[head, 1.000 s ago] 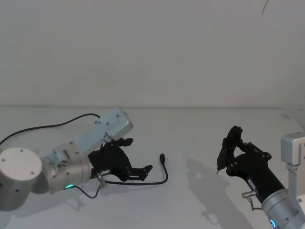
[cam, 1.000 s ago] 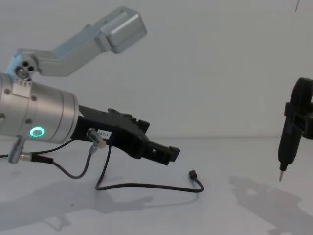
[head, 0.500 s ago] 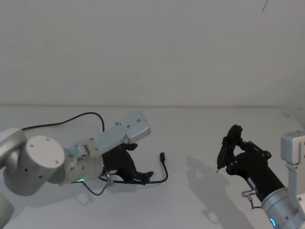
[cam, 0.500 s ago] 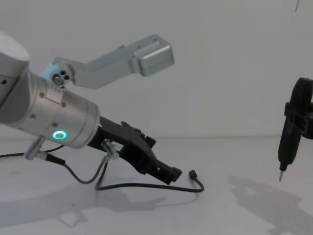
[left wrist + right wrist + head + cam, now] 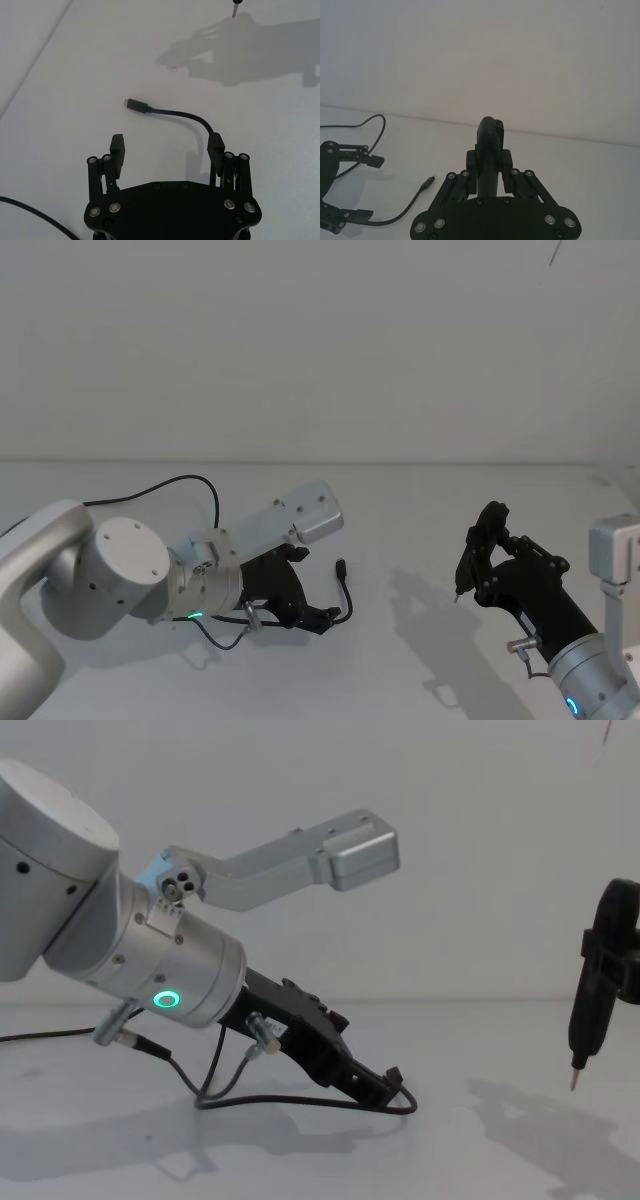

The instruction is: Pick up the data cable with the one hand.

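I find the left gripper (image 5: 166, 145) angled down close to the white table (image 5: 420, 510), its jaws spread wide and nothing clamped between them. The data cable (image 5: 176, 114) lies flat on the table just ahead of the fingertips. Its small plug (image 5: 136, 105) rests beyond the open gap, and the cord curves back to run under or against one finger (image 5: 215, 144); I cannot tell whether the two touch. In the chest view the gripper's tips sit low at the cable's plug end, the rest of the cord trailing back beneath the wrist. The right gripper (image 5: 489, 160) hangs well apart on the right, above the table, jaws closed narrow on a pen-like tool (image 5: 590, 1010) with its point downward
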Robot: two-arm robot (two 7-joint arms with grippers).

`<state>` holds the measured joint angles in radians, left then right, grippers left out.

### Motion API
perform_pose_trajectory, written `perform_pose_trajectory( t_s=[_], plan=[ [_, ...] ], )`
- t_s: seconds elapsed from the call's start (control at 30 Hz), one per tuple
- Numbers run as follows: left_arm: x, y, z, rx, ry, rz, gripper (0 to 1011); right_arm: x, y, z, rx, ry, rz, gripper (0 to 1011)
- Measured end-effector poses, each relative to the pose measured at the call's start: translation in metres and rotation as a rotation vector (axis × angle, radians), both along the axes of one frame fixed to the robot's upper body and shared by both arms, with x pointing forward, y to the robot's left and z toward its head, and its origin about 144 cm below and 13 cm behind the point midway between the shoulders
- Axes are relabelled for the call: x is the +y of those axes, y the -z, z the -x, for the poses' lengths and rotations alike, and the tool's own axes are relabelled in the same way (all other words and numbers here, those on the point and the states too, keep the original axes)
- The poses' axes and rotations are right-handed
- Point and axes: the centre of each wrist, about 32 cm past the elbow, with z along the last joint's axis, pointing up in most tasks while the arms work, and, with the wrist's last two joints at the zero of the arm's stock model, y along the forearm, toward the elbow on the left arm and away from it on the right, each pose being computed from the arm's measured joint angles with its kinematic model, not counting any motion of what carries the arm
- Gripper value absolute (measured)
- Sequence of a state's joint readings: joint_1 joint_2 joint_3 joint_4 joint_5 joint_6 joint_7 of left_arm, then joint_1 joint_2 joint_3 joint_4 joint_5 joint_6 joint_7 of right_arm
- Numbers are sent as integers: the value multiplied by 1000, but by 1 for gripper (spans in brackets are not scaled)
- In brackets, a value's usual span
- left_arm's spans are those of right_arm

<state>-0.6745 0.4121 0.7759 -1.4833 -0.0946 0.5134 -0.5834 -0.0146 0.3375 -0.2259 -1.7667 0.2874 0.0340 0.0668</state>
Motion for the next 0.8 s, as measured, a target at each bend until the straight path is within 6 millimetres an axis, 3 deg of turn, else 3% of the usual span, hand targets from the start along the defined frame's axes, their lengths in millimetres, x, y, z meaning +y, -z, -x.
perform_pose_trajectory(
  t_s=[0.8],
  plan=[
    [-14, 3, -7, 44, -6, -35, 1001, 0, 0, 0, 0, 0, 0, 279]
  ],
)
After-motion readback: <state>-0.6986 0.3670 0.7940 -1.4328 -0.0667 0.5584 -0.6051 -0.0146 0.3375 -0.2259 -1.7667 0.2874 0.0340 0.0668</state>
